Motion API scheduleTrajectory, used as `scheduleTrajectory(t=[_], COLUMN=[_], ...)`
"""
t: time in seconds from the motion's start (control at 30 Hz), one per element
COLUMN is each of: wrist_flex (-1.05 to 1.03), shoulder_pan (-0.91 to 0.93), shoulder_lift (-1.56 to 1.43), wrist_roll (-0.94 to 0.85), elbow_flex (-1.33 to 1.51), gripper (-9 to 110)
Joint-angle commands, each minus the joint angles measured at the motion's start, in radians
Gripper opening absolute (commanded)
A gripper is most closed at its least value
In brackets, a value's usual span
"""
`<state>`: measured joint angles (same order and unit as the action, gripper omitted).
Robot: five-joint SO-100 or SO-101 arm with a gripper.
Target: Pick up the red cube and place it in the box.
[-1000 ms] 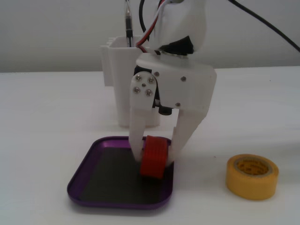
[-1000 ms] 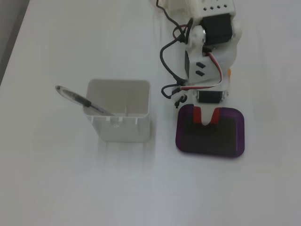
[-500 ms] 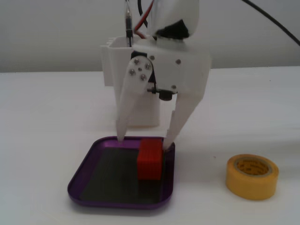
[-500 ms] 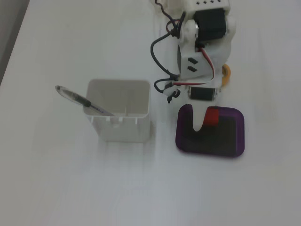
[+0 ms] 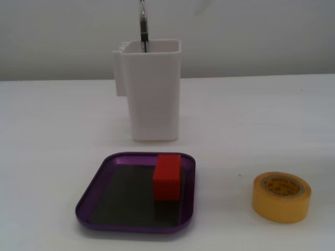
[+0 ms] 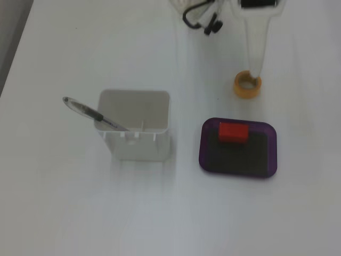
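Observation:
The red cube (image 5: 167, 177) rests inside the purple box (image 5: 102, 173), a shallow tray, against its far right part in a fixed view. In the fixed view from above, the cube (image 6: 233, 132) lies at the tray's (image 6: 205, 156) top edge. My gripper (image 6: 256, 68) shows only in that view, as one white tapered shape with no gap between the jaws. It reaches down from the top edge, its tip over the yellow tape roll (image 6: 248, 86), well apart from the cube, and it holds nothing.
A tall white container (image 5: 154, 94) with a pen (image 5: 143, 26) stands behind the tray; it also shows from above (image 6: 133, 144), left of the tray. The yellow tape roll (image 5: 281, 197) lies to the right of the tray. Black cables (image 6: 200, 18) lie at the top edge.

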<state>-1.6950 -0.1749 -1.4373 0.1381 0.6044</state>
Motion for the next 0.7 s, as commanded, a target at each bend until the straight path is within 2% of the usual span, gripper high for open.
scheduleTrajectory(t=[0.0, 0.27, 0.4, 0.67], wrist_flex=[-0.006, 0.048, 0.158, 0.451], shoulder_pan=[0.000, 0.057, 0.086, 0.086], shoulder_lift=[-0.232, -0.709, -0.954, -1.414], wrist_roll=[0.002, -0.002, -0.006, -0.140], elbow_flex=[0.107, 0.695, 1.065, 1.763], gripper=[21, 21, 21, 21])
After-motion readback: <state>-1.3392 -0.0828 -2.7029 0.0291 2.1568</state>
